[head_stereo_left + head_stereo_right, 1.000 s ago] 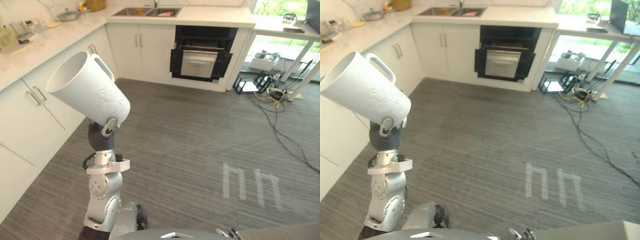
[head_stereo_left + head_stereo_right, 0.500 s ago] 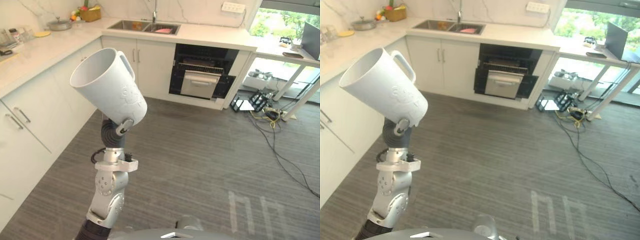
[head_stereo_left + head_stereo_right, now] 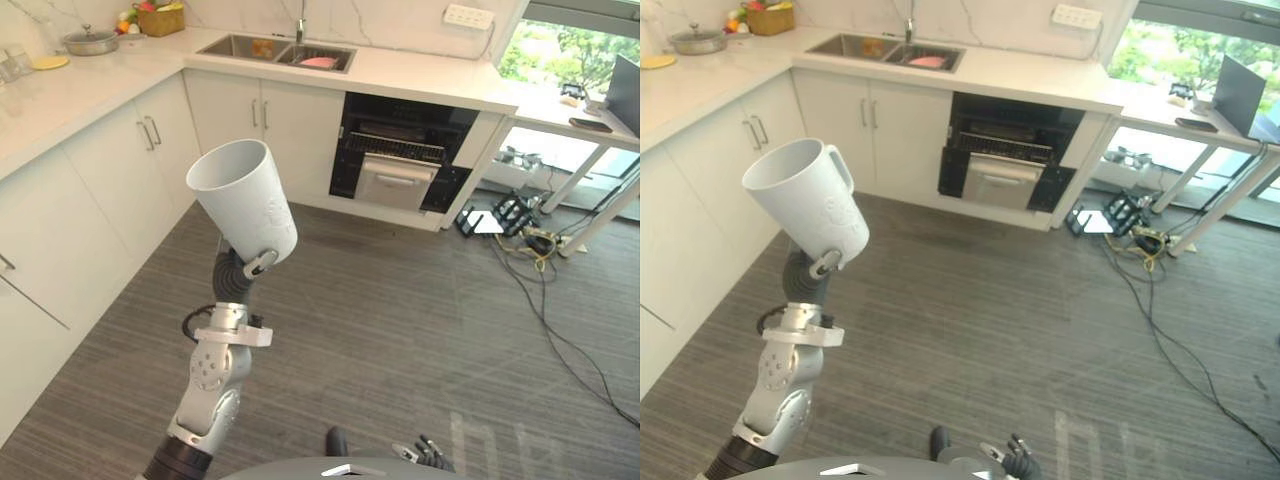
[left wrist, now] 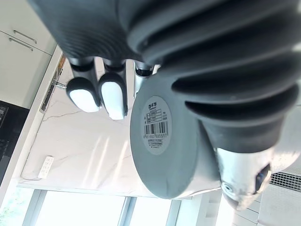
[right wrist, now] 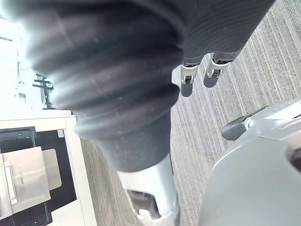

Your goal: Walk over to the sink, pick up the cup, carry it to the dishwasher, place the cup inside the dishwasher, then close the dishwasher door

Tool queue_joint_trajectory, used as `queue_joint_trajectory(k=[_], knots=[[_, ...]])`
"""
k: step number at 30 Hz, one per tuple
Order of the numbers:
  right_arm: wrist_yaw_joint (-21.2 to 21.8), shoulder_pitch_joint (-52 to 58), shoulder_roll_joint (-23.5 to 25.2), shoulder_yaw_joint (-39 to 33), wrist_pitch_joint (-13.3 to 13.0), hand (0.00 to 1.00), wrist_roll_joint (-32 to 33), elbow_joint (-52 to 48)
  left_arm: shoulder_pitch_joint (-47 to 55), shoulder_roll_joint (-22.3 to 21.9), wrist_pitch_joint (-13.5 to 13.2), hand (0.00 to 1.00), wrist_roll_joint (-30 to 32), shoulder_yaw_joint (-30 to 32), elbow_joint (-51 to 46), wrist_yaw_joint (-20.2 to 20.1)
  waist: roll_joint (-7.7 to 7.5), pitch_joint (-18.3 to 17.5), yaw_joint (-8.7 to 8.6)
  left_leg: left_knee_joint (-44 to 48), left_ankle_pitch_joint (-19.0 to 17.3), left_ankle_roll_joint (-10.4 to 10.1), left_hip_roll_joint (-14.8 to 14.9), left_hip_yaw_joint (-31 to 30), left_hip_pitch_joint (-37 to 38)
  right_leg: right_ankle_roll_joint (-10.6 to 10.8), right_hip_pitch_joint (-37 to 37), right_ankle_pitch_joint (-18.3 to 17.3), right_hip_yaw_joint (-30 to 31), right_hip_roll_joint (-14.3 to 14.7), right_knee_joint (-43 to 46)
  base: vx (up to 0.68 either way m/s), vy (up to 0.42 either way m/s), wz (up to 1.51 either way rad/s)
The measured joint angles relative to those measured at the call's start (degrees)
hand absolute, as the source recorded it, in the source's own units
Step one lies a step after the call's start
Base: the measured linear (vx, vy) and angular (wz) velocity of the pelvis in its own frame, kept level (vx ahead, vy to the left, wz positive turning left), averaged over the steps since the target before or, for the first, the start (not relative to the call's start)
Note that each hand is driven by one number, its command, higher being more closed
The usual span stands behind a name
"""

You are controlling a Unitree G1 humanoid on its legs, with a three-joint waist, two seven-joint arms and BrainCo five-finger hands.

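Now | cup tilted, aloft | left robot hand curled round its base

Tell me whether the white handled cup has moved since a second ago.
Yes: the white handled cup in the left hand has swung toward the open black dishwasher and tilts less; camera shifted too.

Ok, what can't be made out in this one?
1. Left hand: in the eye views the cup hides most of its grip; the left wrist view shows the cup's base close up.
2. Right hand: cut off by the eye views' bottom edge; its cover blocks most of the right wrist view.
3. Dishwasher interior: dark, too small.
4. Sink contents: too far to identify.
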Motion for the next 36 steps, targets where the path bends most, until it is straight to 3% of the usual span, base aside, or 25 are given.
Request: queue_joint_trajectory(k=[4,7,10,11,12,13,14,15,16,18,21,22,23,24,25,27,29,31,32,33,34,35,36], knots=[[0.1,0.0,0.1,-0.1,-0.9,0.0,0.8,0.0,0.0,-0.1,-0.7,1.0,-0.1,0.7,0.1,0.0,0.25,0.1,-0.29,-0.6,0.0,0.0,0.1,0.8,-1.0,-0.1,-1.5,-0.3,0.2,0.3,0.1,-0.01,0.006,-0.08],[0.2,0.8,0.1,-0.7,-2.1,0.0,2.0,-0.1,0.0,-0.5,-2.1,1.0,-0.1,1.0,0.9,0.1,1.24,0.4,-0.93,-0.6,-0.4,-0.7,1.2,0.8,-1.1,-0.2,-1.5,-1.5,-0.8,1.0,0.6,0.07,0.009,0.07],[0.7,1.3,0.1,-1.2,-3.8,0.0,4.3,-0.8,0.2,-2.2,-3.8,1.0,-0.2,4.2,1.5,0.1,2.91,1.1,-0.96,2.9,-2.5,-2.9,3.7,2.2,-2.3,-0.5,-8.3,-11.2,-2.7,2.6,16.3,0.14,-0.04,0.04],[1.2,1.9,0.7,-1.1,-3.8,0.0,4.6,-0.9,1.3,-2.5,-4.2,1.0,-0.2,5.5,1.5,0.1,1.56,1.4,-0.68,11.2,-3.1,-4.1,3.7,3.3,-3.8,-0.7,-9.9,-15.9,-3.0,1.2,23.3,0.22,-0.112,0.15],[1.9,2.9,0.8,-1.1,-3.8,0.0,4.6,-1.0,3.4,-2.9,-4.4,1.0,-0.3,6.2,1.3,0.2,0.33,1.8,-0.63,25.9,-1.8,-5.6,4.9,4.0,-8.8,-1.0,-9.3,-19.3,-3.0,-0.2,27.3,0.27,-0.178,0.17],[2.0,3.8,0.4,-1.1,-3.6,0.0,4.7,-1.9,5.2,-3.7,-4.5,1.0,-0.3,6.2,0.4,0.2,0.58,1.9,-0.48,38.1,2.0,-4.7,7.0,3.7,-14.3,-1.4,-8.4,-21.2,-3.1,-0.3,28.6,0.22,-0.175,0.06],[2.0,4.3,-0.4,-1.0,-3.6,0.0,4.6,-2.8,6.9,-4.5,-4.9,1.0,-0.3,6.4,-0.5,0.2,0.96,2.2,0.23,48.2,7.3,-2.5,9.6,3.4,-18.7,-2.6,-7.3,-22.7,-2.4,0.1,28.7,0.3,-0.055,-0.14],[2.0,4.1,-1.5,0.0,-3.7,0.0,4.7,-2.7,8.1,-5.4,-5.5,1.0,-0.3,6.4,-0.7,0.1,2.59,2.9,0.75,55.9,6.4,0.2,11.8,3.3,-23.4,-2.9,-5.4,-23.7,-2.1,0.5,28.5,0.22,0.03,-0.18],[2.0,3.6,-2.1,0.0,-3.7,0.0,4.7,-2.7,8.2,-5.3,-5.5,1.0,-0.4,6.4,-0.5,-0.2,3.06,3.2,0.6,57.2,4.7,0.8,11.9,3.2,-25.4,-2.9,-4.5,-24.2,-2.0,0.3,28.3,0.39,0.063,-0.12],[2.2,2.2,-2.8,-0.2,-3.8,0.0,4.7,-2.3,8.7,-5.0,-5.8,1.0,-1.6,7.4,-0.1,-2.1,2.65,3.7,1.07,48.9,0.2,0.5,10.0,4.2,-28.9,-2.2,0.3,-24.4,-0.8,-1.6,25.1,0.38,0.067,-0.15],[2.8,0.6,-3.2,-0.1,-4.3,0.0,4.7,-2.3,9.1,-5.1,-6.2,1.0,-2.5,8.7,-0.5,-4.1,1.38,4.2,2.32,30.1,1.3,-0.8,5.0,1.4,-29.7,-1.1,5.2,-24.7,0.7,-4.1,20.9,0.3,0.157,-0.29],[2.8,0.2,-3.5,-0.1,-4.8,0.0,4.8,-2.3,9.4,-5.2,-6.2,1.0,-2.6,9.4,-1.7,-4.4,1.17,4.2,2.54,16.5,6.9,-1.2,2.0,-3.1,-30.1,0.3,7.4,-25.2,1.3,-5.2,18.5,0.37,0.261,-0.26],[2.8,-0.3,-3.6,-0.1,-4.8,0.0,4.9,-2.3,9.7,-5.2,-6.3,1.0,-2.6,9.5,-2.5,-4.4,1.13,4.3,2.73,12.9,11.1,-1.4,1.3,-4.7,-30.3,1.0,8.5,-25.6,1.7,-5.6,17.7,0.41,0.31,-0.41],[2.8,-0.5,-3.5,0.0,-4.9,0.0,5.0,-2.2,10.7,-5.2,-6.3,1.0,-2.6,9.9,-3.8,-4.8,0.6,4.0,3.7,9.5,18.7,-1.7,0.2,-5.5,-28.9,2.1,10.3,-26.4,3.2,-6.7,15.8,0.39,0.273,-0.37],[2.7,-0.9,-2.4,-0.2,-5.0,0.0,5.1,-2.0,10.5,-5.5,-6.2,1.0,-2.5,11.0,-4.5,-5.1,-0.43,4.4,3.7,12.5,16.4,-0.2,-1.4,-5.1,-28.4,2.5,12.3,-26.8,3.4,-8.0,14.1,0.41,0.257,-0.32],[2.6,-1.1,-1.4,0.0,-5.0,0.0,5.1,-2.0,10.2,-6.5,-6.3,1.0,-2.8,12.9,-4.7,-5.4,-1.21,4.7,3.68,21.3,10.3,1.5,-1.1,-5.0,-30.8,4.0,13.0,-25.6,3.1,-8.6,15.3,0.31,0.205,-0.16],[2.4,-0.8,-0.8,0.0,-5.0,0.0,5.1,-1.7,10.4,-6.4,-6.3,1.0,-4.2,13.8,-4.6,-5.6,-2.6,3.7,3.79,24.0,6.1,2.7,-1.3,-2.6,-29.8,4.2,12.9,-25.9,4.4,-9.9,17.8,0.4,0.287,-0.46],[2.4,-0.1,-0.6,-0.2,-5.1,0.0,5.0,-1.7,9.7,-5.7,-6.2,1.0,-4.3,13.7,-4.3,-5.6,-3.56,2.4,3.62,24.2,3.0,4.4,-1.9,0.5,-27.7,6.2,9.3,-27.5,4.0,-11.5,29.9,0.34,0.181,-0.55],[2.6,0.9,-0.2,-0.9,-5.4,0.0,4.9,-1.6,8.9,-4.9,-6.0,1.0,-4.2,13.5,-4.2,-5.6,-4.3,2.0,3.4,24.2,1.2,6.2,-3.1,1.7,-25.4,7.5,5.7,-25.9,3.7,-12.5,43.6,0.38,0.147,-0.44],[2.7,1.8,0.2,-2.4,-6.2,0.0,4.9,-0.9,8.4,-4.4,-5.7,1.0,-4.1,13.3,-4.7,-5.4,-5.05,1.6,3.06,23.9,-0.5,6.3,-4.7,2.7,-22.2,8.3,3.8,-20.8,2.4,-14.2,51.2,0.4,0.149,-0.45],[2.7,1.9,0.0,-2.9,-6.5,0.0,5.0,-0.3,8.3,-4.5,-5.6,1.0,-4.1,13.2,-5.1,-5.4,-4.83,1.6,3.13,23.5,-1.4,6.5,-5.3,3.0,-20.7,9.0,2.8,-17.8,1.8,-15.4,54.0,0.49,0.207,-0.39],[2.8,2.7,0.2,-3.9,-7.0,0.0,4.9,0.0,8.0,-4.5,-5.6,1.0,-3.5,12.6,-5.4,-4.9,-3.39,1.5,2.43,21.8,-2.9,6.9,-5.5,3.1,-17.7,8.0,-0.1,-13.7,2.0,-15.6,61.1,0.39,0.175,-0.3],[3.0,3.6,0.4,-3.9,-7.4,0.0,4.9,0.0,7.7,-4.2,-5.2,1.0,-2.8,12.3,-5.6,-4.3,-3.57,1.3,1.66,18.5,-2.9,7.0,-5.6,3.1,-13.9,6.0,-4.2,-16.9,1.6,-14.6,68.1,0.45,0.183,-0.17]])
